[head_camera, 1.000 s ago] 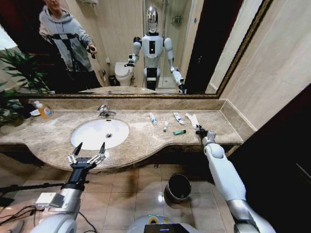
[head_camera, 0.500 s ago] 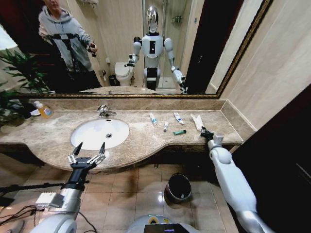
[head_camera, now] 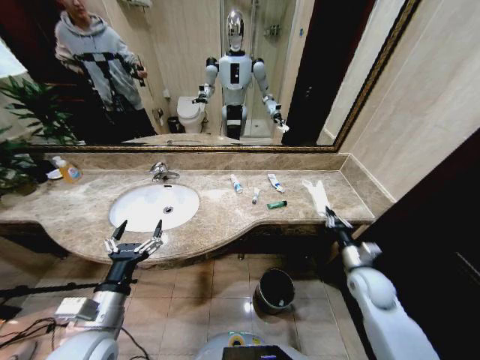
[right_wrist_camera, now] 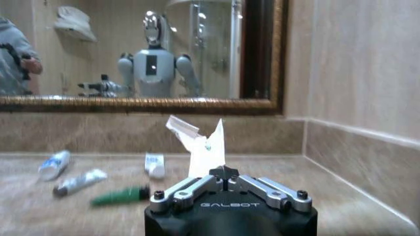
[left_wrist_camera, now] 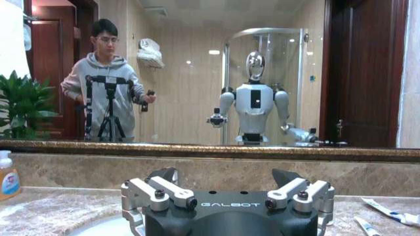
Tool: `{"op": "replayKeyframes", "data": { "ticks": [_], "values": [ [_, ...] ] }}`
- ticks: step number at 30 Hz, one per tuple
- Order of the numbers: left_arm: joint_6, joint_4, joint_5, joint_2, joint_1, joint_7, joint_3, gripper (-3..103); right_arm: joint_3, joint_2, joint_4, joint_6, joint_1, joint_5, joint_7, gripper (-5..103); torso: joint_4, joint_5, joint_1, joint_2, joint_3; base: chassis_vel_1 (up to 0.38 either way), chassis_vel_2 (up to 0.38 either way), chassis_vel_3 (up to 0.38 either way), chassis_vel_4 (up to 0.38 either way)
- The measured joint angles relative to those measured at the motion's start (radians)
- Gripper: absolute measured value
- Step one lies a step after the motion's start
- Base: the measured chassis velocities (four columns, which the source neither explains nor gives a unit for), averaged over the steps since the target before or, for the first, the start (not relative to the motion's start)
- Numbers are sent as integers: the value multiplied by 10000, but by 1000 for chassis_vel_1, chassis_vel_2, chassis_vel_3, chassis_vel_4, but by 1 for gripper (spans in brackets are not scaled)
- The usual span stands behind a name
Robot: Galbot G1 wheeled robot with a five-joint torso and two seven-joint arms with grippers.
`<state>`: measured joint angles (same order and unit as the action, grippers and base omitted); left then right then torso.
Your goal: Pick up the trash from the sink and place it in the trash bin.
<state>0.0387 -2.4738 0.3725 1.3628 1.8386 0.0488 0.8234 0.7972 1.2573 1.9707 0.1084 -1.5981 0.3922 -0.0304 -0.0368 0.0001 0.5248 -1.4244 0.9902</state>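
The right claw [head_camera: 331, 217] hangs just off the front right edge of the marble tabletop [head_camera: 225, 217], its fingers pressed together on a flat white packet [head_camera: 318, 196] that stands up from the tips. In the right wrist view the packet [right_wrist_camera: 204, 153] rises straight out of the clamped fingertips; its upper end is crumpled and its print is too small to read. Its lower end is hidden inside the grip.

Left of the packet, 4 pieces of trash lie on the tabletop, right of the sink [head_camera: 154, 206] rather than in it: a white tube with blue marks [head_camera: 235, 183], a second white-and-blue tube [head_camera: 276, 182], a smaller white tube [head_camera: 256, 196] and a green tube [head_camera: 277, 204] nearest the front edge. They lie near one another but apart.

The left claw [head_camera: 134, 232] hovers in front of the tabletop's edge below the basin, its 2 fingers spread wide with nothing between them. In the left wrist view its body [left_wrist_camera: 226, 206] blocks most of the basin.

The trash bin [head_camera: 275, 289] stands on the tiled floor under the tabletop, between the 2 arms; its inside is dark and cannot be made out. A pump bottle of orange liquid [head_camera: 69, 171] sits at the far left by the mirror [head_camera: 187, 75].
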Motion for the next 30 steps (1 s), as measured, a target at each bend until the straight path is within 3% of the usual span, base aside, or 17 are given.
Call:
{"op": "replayKeyframes", "data": {
  "ticks": [8, 13, 19, 24, 30],
  "values": [
    [0, 0, 0, 0, 0, 0, 0, 100, -480, 1129, -1288, 1541, -1656, -1040, 284, 0, 2, -3, 0, 0, 1, 0, 0, 0, 0],
    [0, 0, 0, 0, 0, 0, 0, 100, -720, 1350, -2308, 1830, -1647, -1419, 161, 0, 1, -2, 1, 0, 2, 0, 0, 0, 0],
    [0, 0, 0, 0, -1, 0, 0, 100, -1098, 1590, -4907, 1769, -594, -2188, -42, 0, -2, 1, 2, 2, 2, 0, 0, 0, 0],
    [0, 0, 0, 0, -1, 0, 0, 100, -1379, 1585, -5842, 1523, -147, -2454, -200, 0, 0, -2, 4, 2, 3, 0, 0, 0, 0],
    [0, 0, 0, 0, 0, 0, 0, 100, -1651, 1776, -7760, 1260, 957, -3693, -395, 0, -1, 0, 3, 2, 3, 0, 0, 0, 0]
  ]
}}
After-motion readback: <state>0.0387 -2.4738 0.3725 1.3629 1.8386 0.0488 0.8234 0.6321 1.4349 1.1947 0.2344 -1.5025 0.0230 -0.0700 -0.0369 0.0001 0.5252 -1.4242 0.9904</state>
